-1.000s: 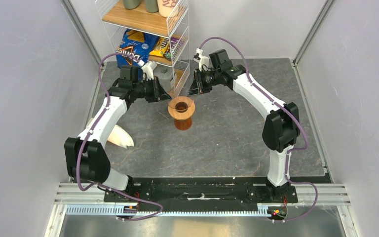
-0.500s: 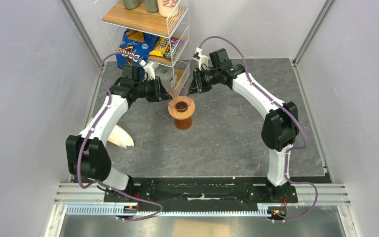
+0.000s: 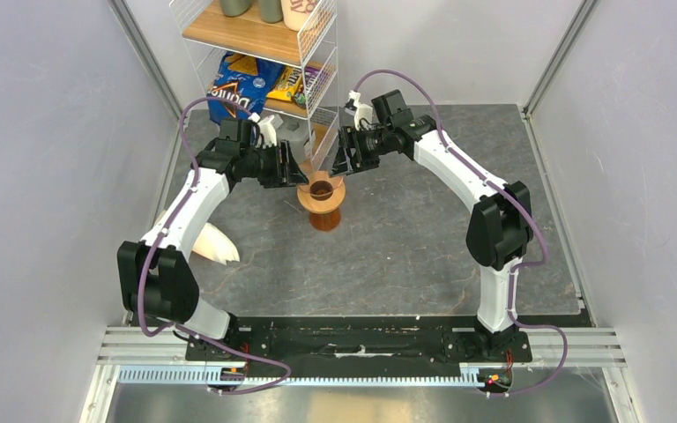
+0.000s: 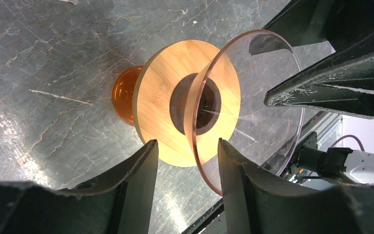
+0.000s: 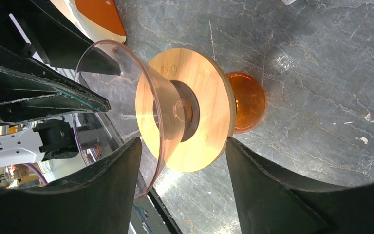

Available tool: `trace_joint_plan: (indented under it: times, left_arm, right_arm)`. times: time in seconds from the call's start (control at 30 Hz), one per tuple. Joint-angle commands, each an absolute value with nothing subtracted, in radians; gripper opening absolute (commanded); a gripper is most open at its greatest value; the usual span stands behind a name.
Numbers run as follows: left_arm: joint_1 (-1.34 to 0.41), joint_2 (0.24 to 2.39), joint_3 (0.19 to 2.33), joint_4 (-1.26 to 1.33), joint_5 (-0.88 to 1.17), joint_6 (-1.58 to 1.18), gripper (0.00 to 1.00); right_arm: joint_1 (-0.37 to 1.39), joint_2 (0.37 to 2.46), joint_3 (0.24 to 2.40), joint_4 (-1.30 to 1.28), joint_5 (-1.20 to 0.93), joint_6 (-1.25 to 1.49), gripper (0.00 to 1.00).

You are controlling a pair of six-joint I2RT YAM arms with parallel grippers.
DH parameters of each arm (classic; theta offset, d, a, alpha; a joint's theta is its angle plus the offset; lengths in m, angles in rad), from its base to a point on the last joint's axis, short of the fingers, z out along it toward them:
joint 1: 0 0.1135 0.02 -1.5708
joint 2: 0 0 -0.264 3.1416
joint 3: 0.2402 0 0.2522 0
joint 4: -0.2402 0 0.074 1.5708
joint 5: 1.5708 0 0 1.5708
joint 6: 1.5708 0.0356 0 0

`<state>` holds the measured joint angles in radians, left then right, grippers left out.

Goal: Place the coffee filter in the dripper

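Flanking the dripper [image 3: 322, 192] on the grey stone-look tabletop [image 3: 405, 256], left gripper [image 4: 187, 146] and right gripper [image 5: 182, 146] both sit jaws apart, empty: left astride the clear tinted cone rim, right astride it too, over the round wooden collar above the amber foot. No single coffee filter can be made out; only a cream-white filter pile [image 3: 216, 245] lies by the left arm, well apart from the dripper. Thin paper, likely light, limp, crease-prone: pinch one sheet at its outer edge.

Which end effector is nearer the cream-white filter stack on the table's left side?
Left. The left end effector hangs at the dripper's left rim, on the same side as the cream-white filter stack. The right end effector is at the dripper's far rim, farther away.
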<state>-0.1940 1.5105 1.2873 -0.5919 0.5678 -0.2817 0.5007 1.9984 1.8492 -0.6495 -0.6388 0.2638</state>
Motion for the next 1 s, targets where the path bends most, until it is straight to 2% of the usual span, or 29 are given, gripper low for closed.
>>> trace_joint_plan:
  times: [0.0,0.13,0.3,0.73,0.97]
  left_arm:
    - [-0.195,1.499,1.341,-0.618,0.543,-0.241,0.57]
    - [-0.195,1.484,1.353,-0.627,0.546,-0.236,0.61]
    - [-0.193,1.470,1.364,-0.640,0.549,-0.238,0.61]
    - [-0.193,1.484,1.394,-0.610,0.574,-0.270,0.45]
    - [-0.192,1.514,1.413,-0.603,0.576,-0.284,0.37]
  right_arm:
    - [0.505,1.995,1.892,-0.658,-0.643,0.266,0.73]
    - [0.504,1.978,1.893,-0.674,-0.661,0.266,0.74]
    - [0.505,1.958,1.896,-0.675,-0.687,0.287,0.74]
    - [0.503,1.955,1.924,-0.676,-0.688,0.308,0.67]
    - [0.502,1.984,1.956,-0.687,-0.673,0.313,0.54]
